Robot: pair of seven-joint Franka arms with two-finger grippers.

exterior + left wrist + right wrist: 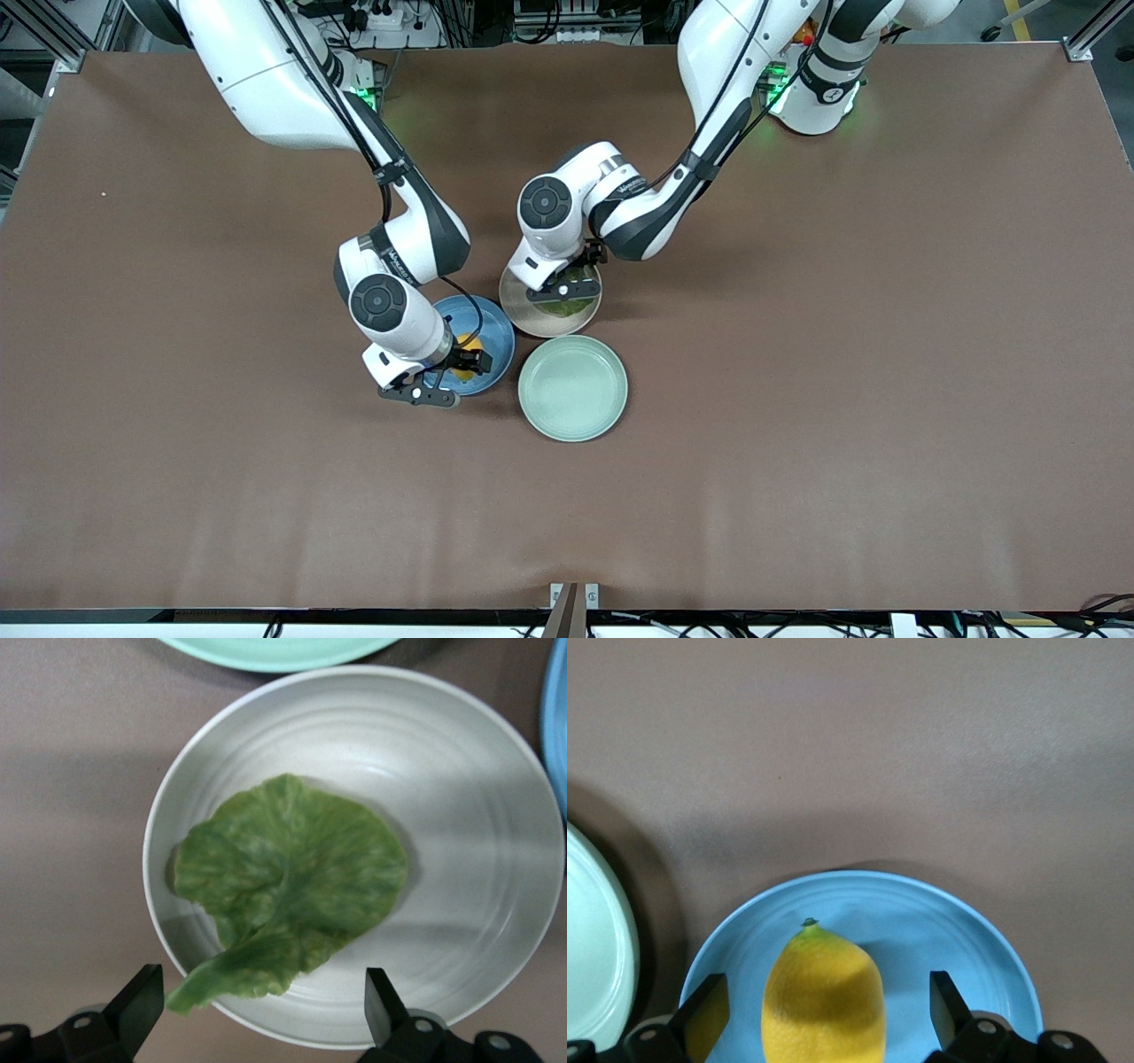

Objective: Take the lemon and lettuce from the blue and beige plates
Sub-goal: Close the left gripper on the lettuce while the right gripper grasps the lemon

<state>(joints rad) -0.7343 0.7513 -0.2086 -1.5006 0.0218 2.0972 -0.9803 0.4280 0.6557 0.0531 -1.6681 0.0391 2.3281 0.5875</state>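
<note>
Lemon (824, 997) lies on the blue plate (957, 930), and I see the right gripper (824, 1014) poised over it, fingers spread wide to either side of the fruit, not gripping. Lettuce (288, 873) lies flat on the beige plate (461, 815), farther from the front camera; my left gripper (266, 1010) hovers above its stem end, fingers wide apart. A mint-green plate (573, 387) sits nearest the camera, just beside both.

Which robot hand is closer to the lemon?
Right. The right gripper hangs open over the blue plate, its fingers either side of the lemon. The left gripper hangs open over the lettuce on the beige plate.
</note>
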